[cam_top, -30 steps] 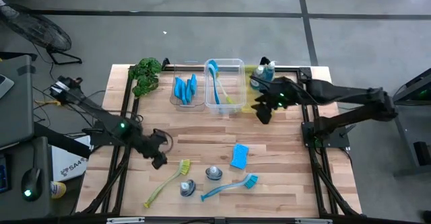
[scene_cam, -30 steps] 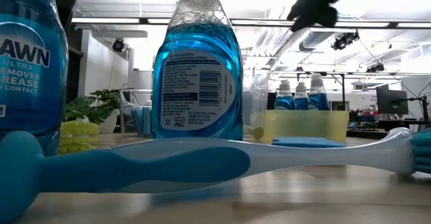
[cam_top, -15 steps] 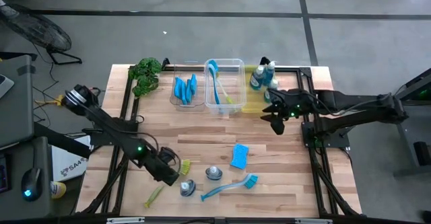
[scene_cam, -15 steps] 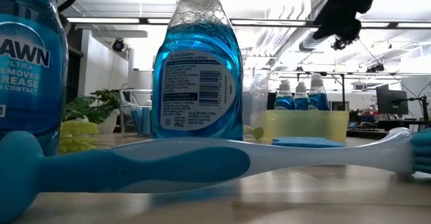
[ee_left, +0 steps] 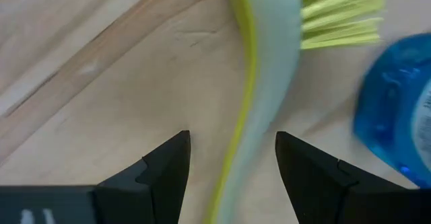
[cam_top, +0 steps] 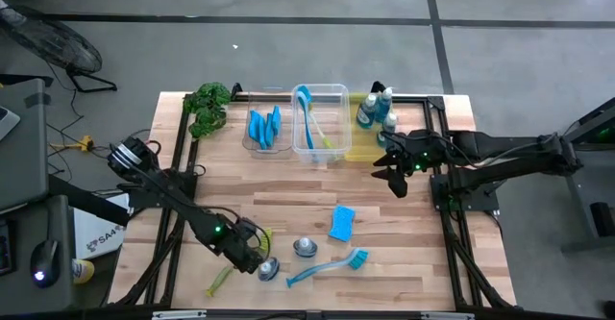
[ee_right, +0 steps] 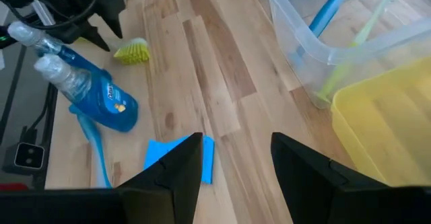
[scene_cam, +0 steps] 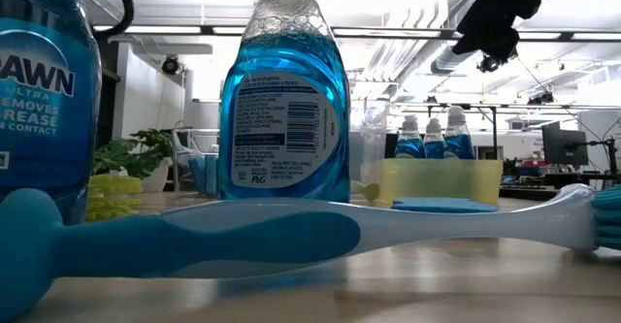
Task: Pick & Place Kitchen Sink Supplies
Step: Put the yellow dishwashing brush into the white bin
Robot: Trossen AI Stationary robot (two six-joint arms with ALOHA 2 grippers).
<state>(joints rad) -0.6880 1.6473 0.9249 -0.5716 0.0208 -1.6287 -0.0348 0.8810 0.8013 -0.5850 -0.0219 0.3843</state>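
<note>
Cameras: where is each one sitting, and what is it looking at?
High view: above the table, facing straight down; both arms show.
Low view: at table-top height, facing across past two bottles and a blue brush; the right gripper hangs at the top.
Left wrist view: on the left arm, facing down at the yellow-green brush between its open fingers.
Right wrist view: on the right arm, facing the sponge and bins.
Shared: both wrist views show the yellow-green brush.

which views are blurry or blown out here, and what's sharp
Low view: ceiling lights blown out behind the soap bottle, blue brush up close and soft. Left wrist view: yellow brush and blue bottle blurred. High view: evenly lit, sharp. Right wrist view: sponge clear.
</note>
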